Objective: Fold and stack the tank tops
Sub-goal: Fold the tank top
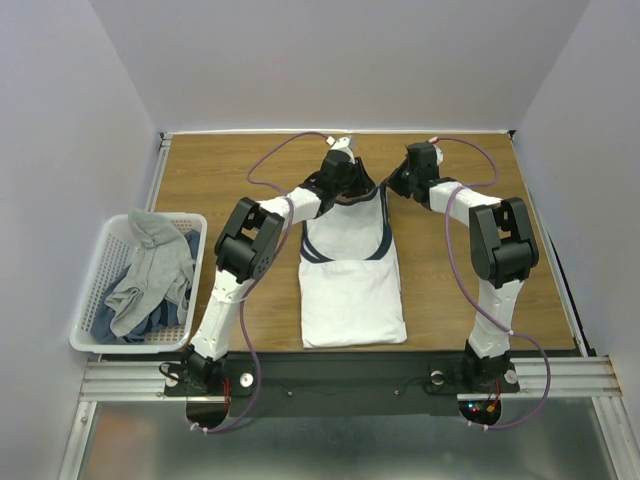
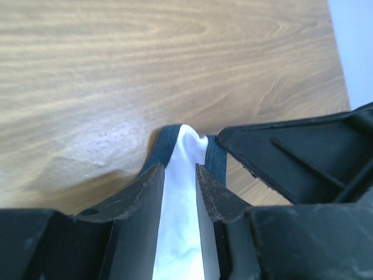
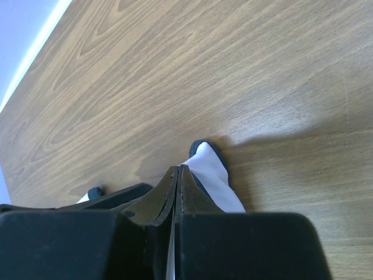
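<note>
A white tank top (image 1: pixel 350 290) with navy edging lies flat in the middle of the table, its straps pointing to the far side. My left gripper (image 1: pixel 355 188) is over the right strap. In the left wrist view its jaws (image 2: pixel 179 169) stand apart, with the white, navy-edged strap (image 2: pixel 185 146) lying between them. My right gripper (image 1: pixel 396 183) is at the right strap. In the right wrist view it (image 3: pixel 178 169) is shut, and the strap (image 3: pixel 213 169) comes out beside its tips. Grey tank tops (image 1: pixel 150 270) lie crumpled in the basket.
A white plastic lattice basket (image 1: pixel 95 262) stands at the left edge of the wooden table (image 1: pixel 470 170). The two grippers are close together at the far middle; the other arm's black body (image 2: pixel 291 151) shows in the left wrist view. Walls surround the table.
</note>
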Motion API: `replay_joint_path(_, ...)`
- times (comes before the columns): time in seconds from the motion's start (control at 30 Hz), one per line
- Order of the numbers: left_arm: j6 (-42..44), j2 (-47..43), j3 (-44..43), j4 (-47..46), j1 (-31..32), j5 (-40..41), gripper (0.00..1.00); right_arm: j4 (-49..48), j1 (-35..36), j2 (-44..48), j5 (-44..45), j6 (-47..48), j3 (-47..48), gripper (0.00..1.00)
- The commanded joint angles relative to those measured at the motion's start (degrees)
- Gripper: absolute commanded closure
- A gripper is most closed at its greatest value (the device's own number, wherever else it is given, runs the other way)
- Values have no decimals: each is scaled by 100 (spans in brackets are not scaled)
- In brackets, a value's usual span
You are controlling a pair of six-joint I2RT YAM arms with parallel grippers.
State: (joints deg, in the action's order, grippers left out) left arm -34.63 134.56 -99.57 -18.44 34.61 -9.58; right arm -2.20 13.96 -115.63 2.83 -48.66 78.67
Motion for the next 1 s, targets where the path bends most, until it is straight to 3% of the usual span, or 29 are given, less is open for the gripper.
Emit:
replay_joint_path(0.0,-210,-729,323,-380,-156,132,62,-343,19,68,139,24,131,100)
replay_joint_path(0.43,-430,-1880,1571,-108,-394,835,65,-343,142,-284,156,-99,464,100)
replay_joint_path(0.87,-413,-2399,2284,-125,-464,853,65,-343,450,-478,842,-30,429,99)
replay_joint_path(0.97,-378,-2452,2328,-99,-481,888,66,-334,538,-425,973,76,456,90)
